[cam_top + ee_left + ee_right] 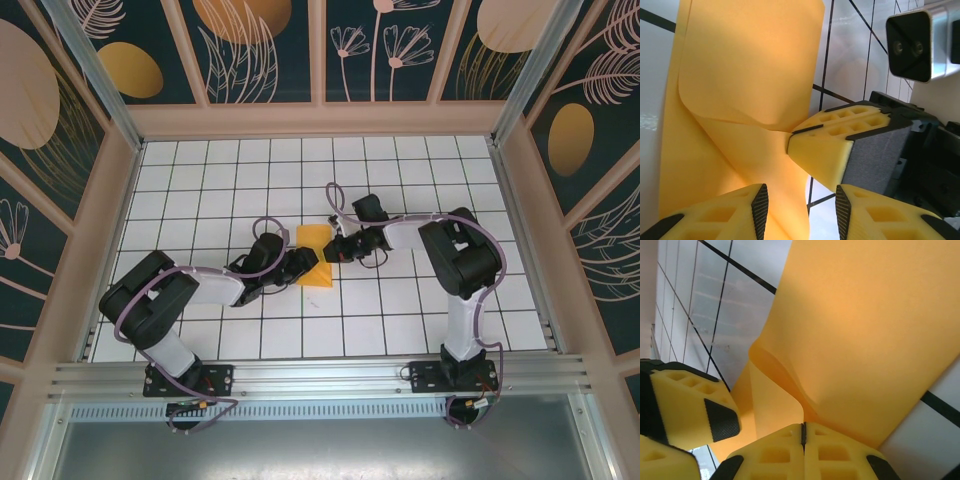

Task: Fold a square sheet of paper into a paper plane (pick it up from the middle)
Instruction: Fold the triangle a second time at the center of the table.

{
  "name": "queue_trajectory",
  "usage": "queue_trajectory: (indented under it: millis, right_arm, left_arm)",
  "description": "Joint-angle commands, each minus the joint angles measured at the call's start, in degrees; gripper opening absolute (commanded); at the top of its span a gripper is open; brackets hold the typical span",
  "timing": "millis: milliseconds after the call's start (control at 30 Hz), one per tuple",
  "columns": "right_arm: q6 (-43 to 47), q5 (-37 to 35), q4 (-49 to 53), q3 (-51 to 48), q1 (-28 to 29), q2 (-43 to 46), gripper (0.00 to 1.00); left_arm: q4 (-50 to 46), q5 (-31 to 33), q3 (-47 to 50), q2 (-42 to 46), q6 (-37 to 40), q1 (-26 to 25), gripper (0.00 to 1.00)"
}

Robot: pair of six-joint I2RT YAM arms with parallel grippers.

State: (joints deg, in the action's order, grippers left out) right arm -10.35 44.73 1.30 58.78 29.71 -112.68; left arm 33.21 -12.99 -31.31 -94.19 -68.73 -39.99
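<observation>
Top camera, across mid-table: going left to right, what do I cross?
In order: left arm's elbow → left gripper → orange-yellow paper → right gripper → right arm's elbow.

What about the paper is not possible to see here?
- Top view: the paper is small, its folds unreadable, partly hidden by the left gripper.
- Left wrist view: its outline is cut by the frame edges.
- Right wrist view: the shut right gripper hides the pinched part.
</observation>
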Motion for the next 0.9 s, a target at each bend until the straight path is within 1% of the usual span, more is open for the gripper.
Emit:
queue_trajectory:
  millis: [0,500,667,867]
  right_arm:
    - [1.28,-1.87,1.37,0.89,-0.38,-1.05,0.0]
    - [-4.4,-6.05,-5.98,-5.1,-0.01,5.1,0.0]
    - [-5.04,-5.77,-7.47,-6.46,0.08,4.92,0.0]
    - [-4.33,-4.68,-6.5,-5.05,0.17,4.69,0.0]
  left_arm:
    - [0.19,0.08,-1.15,0.58,1.31,-0.25,0.43]
    - [-1.66,-0.3,-1.83,-0.18,1.93,-0.21,0.41]
    - [-1.57,-0.67,-1.99,-0.39,2.0,-0.24,0.41]
    - [-1.88,-0.72,-2.14,-0.55,1.96,-0.25,0.4]
